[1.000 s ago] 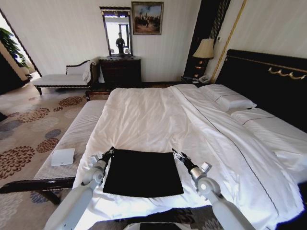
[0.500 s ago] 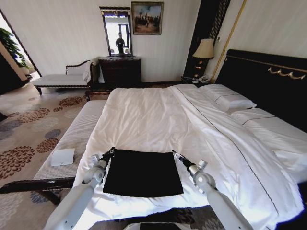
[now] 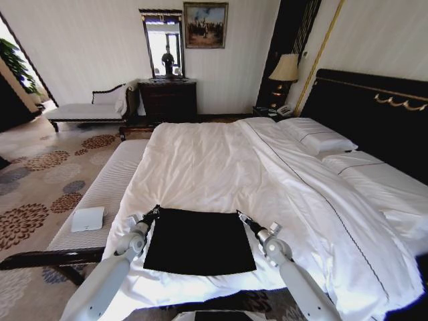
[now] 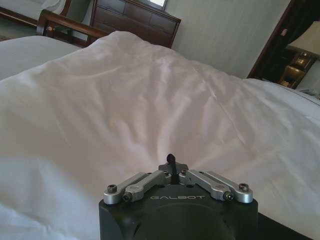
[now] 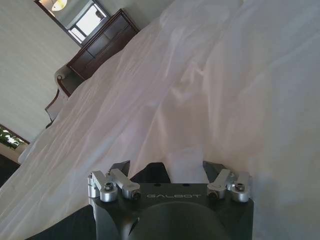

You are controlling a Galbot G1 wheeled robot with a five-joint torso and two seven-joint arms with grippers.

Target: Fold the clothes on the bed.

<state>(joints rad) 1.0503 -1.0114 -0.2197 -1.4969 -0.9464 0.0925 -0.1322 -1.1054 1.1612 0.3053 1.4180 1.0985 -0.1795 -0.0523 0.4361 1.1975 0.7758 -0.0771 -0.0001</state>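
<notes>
White bedding covers the bed that fills the centre and right of the frame, its dark gold-trimmed headboard at right. A patterned carpet, a dresser and a lamp line the hotel room behind. The clothes, a black folded square, lie at lower centre. The left gripper is pinched closed on the fabric's far left corner; the right gripper, spread wide, sits over the far right corner.

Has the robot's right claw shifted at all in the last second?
Yes. The right claw has slid slightly leftward, onto the far right corner of the black soft-fabric T-shirt.
</notes>
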